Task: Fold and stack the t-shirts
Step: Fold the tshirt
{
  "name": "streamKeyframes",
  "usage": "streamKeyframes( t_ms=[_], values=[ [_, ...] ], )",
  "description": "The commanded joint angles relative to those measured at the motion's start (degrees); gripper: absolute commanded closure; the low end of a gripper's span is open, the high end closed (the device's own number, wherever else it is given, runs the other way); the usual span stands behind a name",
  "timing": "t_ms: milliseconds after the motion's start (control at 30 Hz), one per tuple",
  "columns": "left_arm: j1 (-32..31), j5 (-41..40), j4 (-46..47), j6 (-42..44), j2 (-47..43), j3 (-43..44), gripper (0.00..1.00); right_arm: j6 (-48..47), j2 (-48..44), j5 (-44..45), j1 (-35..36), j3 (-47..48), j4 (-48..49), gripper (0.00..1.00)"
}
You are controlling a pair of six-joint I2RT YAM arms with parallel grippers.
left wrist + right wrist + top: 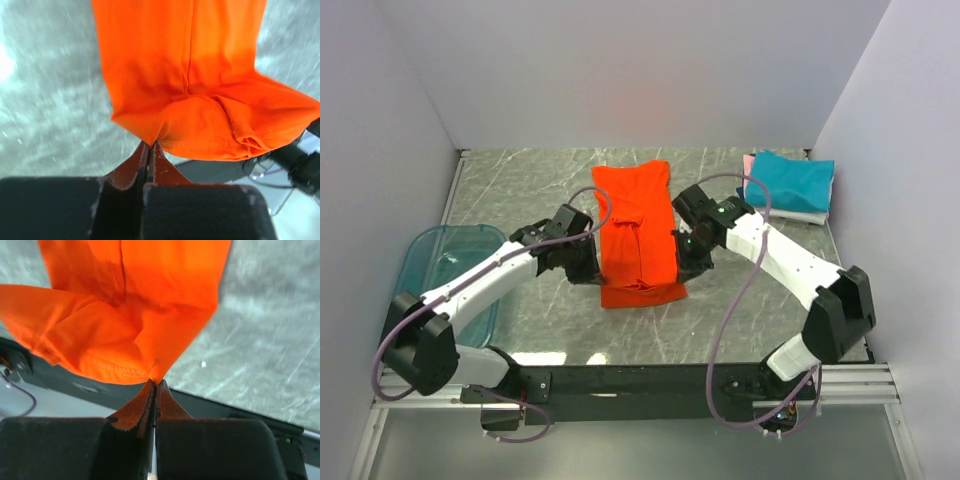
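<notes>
Top cam: orange-red t-shirt (635, 235) lies centre, long axis running away from me, btwn left gripper (592, 262) and right gripper (684, 258). L wrist: jaws pressed together on near-left hem corner. R wrist: same, pinching near-right corner; cloth ahead of both.

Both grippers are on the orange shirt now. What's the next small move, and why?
The left gripper and right gripper are each shut on a corner by the hem of the orange shirt, which lies as a long strip with its sides folded in. So probably lift both together and carry the hem toward the far end, folding it in half.
</notes>
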Motion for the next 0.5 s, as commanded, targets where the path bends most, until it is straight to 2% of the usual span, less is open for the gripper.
streamKeyframes(
  t_ms=[0,267,467],
  values=[
    [2.6,1.4,3.4,4.0,2.4,4.3,1.00,-1.3,3.6,2.1,-1.2,6.1,1.2,1.00],
    [8.4,0.8,9.1,5.8,11.7,9.9,1.00,-4.3,13.7,4.0,-4.8,14.7,2.0,1.00],
    [11.1,1.4,11.0,8.3,21.0,17.8,1.00,-6.3,20.3,4.8,-8.8,22.0,2.4,1.00]
  ],
)
